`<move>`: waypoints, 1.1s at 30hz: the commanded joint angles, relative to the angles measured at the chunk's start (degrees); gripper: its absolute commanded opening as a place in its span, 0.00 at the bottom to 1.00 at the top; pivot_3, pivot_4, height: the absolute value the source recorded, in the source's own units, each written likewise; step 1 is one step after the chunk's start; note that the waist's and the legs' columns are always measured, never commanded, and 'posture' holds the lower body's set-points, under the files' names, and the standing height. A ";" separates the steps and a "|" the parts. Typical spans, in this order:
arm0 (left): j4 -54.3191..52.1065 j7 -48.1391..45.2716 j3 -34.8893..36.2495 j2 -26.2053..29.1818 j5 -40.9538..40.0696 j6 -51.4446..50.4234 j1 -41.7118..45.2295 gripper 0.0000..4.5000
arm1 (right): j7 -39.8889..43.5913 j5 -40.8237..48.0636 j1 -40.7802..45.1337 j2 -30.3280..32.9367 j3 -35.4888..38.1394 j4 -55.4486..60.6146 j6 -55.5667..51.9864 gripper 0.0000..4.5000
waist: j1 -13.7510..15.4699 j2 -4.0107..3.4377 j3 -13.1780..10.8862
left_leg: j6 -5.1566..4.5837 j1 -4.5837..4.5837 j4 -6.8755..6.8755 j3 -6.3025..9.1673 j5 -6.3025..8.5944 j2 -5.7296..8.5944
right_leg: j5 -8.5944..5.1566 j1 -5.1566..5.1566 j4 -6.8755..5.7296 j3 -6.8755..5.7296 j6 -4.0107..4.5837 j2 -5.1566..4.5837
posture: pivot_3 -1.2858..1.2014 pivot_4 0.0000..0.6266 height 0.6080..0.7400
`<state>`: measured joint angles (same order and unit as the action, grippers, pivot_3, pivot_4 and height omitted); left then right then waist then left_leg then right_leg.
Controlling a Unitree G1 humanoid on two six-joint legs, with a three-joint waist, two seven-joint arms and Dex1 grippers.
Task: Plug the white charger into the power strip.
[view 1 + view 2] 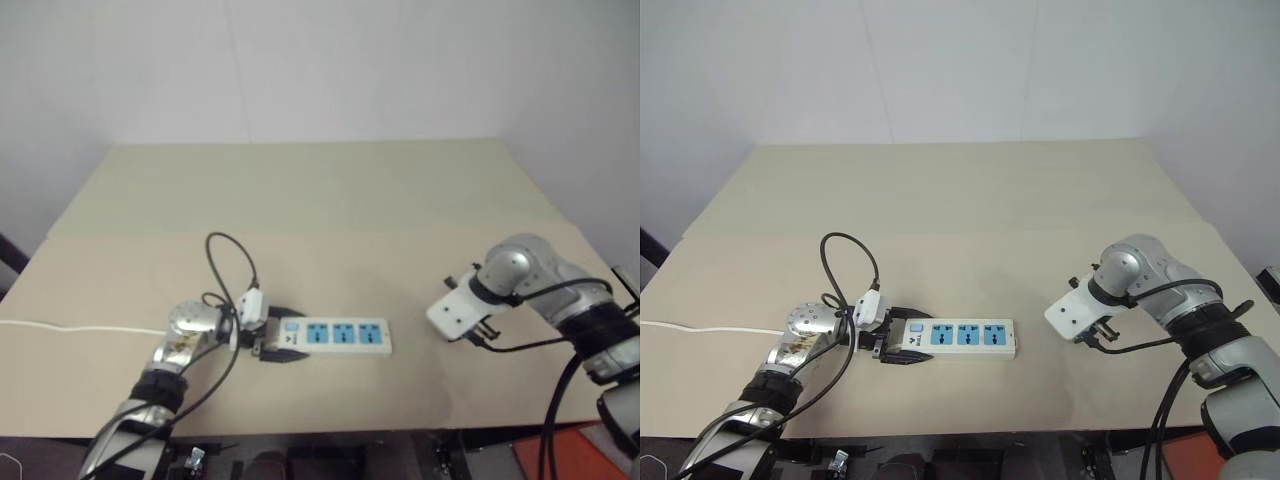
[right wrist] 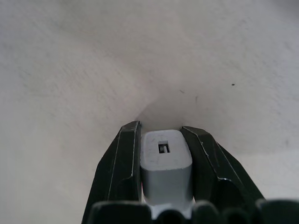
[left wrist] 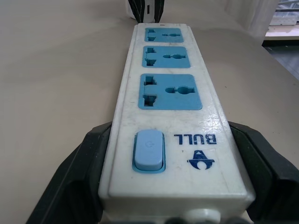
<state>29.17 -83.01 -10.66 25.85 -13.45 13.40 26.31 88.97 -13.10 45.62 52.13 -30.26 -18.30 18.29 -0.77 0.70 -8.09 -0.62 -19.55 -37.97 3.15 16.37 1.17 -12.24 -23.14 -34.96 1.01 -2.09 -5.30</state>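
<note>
Soft even light (slightly hazy).

a beige table [image 1: 330,190] stands against plain white walls [image 1: 320,60].

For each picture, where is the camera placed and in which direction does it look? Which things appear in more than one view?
Left and right eye views: on the head, looking forward and down at the table; both arms show.
Left wrist view: looks along the power strip, held between the left gripper fingers.
Right wrist view: looks down at the table; the right gripper is shut on the white charger.
Shared: the strip, in the eye and left wrist views.
</note>
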 commanded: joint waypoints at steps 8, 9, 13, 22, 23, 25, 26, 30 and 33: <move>-0.06 0.23 -2.22 -0.38 1.94 -0.12 -0.15 0.73 | -12.07 34.68 -2.26 -11.63 26.45 18.48 -40.73 0.26 | 0.61 0.01 0.01 | 0.00 -0.11 0.02 0.23 0.00 -0.03 | 0.02 0.01 -0.03 -0.11 0.03 0.00 | 0.52 0.24 1.00; -0.02 0.22 -2.23 -0.38 1.92 -0.11 -0.11 0.73 | -14.25 35.89 -3.44 -12.92 27.72 20.04 -42.38 0.26 | 0.68 0.01 0.01 | 0.00 -0.11 0.02 0.24 0.00 -0.03 | 0.02 -0.01 -0.03 -0.11 0.03 -0.01 | 0.52 0.24 1.00; 0.75 -0.09 -2.29 -0.50 1.98 0.29 0.47 0.73 | -28.27 38.92 -10.99 -23.14 30.39 27.24 -45.91 0.26 | 0.69 0.00 0.02 | 0.00 -0.17 0.02 0.23 0.00 -0.02 | 0.02 -0.07 -0.10 -0.10 0.03 -0.01 | 0.52 0.24 1.00; 0.69 -0.16 -2.37 -0.48 2.09 0.62 0.36 0.73 | -31.30 43.30 -19.03 -33.64 27.06 27.04 -45.25 0.26 | 0.67 -0.02 0.03 | 0.01 -0.14 0.01 0.23 -0.01 0.02 | 0.04 -0.02 -0.12 -0.12 0.02 0.01 | 0.52 0.24 1.00; 0.46 -0.13 -2.40 -0.40 2.11 0.60 0.12 0.73 | -30.94 42.83 -19.97 -33.82 26.04 26.91 -44.47 0.26 | 0.64 -0.02 0.03 | 0.01 -0.14 0.01 0.24 -0.01 0.01 | 0.04 -0.01 -0.12 -0.14 0.02 0.03 | 0.52 0.24 1.00; 0.08 -0.08 -2.38 -0.24 2.10 0.53 -0.24 0.73 | -30.16 42.06 -21.31 -33.91 24.39 26.37 -42.92 0.26 | 0.40 -0.02 0.03 | 0.01 -0.15 0.01 0.21 -0.01 0.01 | 0.04 -0.04 -0.12 -0.13 0.02 0.03 | 0.52 0.24 1.00; -0.03 -0.06 -2.38 -0.20 2.10 0.50 -0.32 0.73 | -29.76 41.18 -21.89 -33.80 23.55 25.90 -41.54 0.26 | 0.24 -0.02 0.03 | 0.01 -0.15 0.01 0.20 -0.01 0.01 | 0.04 -0.03 -0.12 -0.12 0.02 0.03 | 0.52 0.24 1.00; -0.23 0.00 -2.34 -0.05 2.06 0.48 -0.50 0.73 | -29.19 38.38 -23.21 -34.15 21.37 23.00 -36.88 0.26 | 0.10 -0.01 0.03 | 0.01 -0.02 0.01 0.19 -0.01 0.01 | 0.03 0.03 -0.06 -0.10 0.01 0.03 | 0.52 0.24 1.00; -0.39 -0.05 -2.31 0.10 2.02 0.48 -0.67 0.73 | -29.53 36.49 -23.23 -35.36 20.23 20.98 -33.32 0.26 | 0.04 -0.01 0.03 | 0.01 0.00 0.01 0.18 -0.01 0.01 | 0.03 0.06 -0.08 -0.10 0.00 0.03 | 0.52 0.24 1.00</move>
<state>29.38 -82.87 -11.37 25.55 -13.39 13.87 26.57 59.44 23.69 21.87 17.44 -9.69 2.12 -18.04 -0.74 0.68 -8.06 -0.61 -19.55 -37.96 3.32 16.37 1.18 -12.21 -23.09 -35.04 0.92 -2.08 -5.27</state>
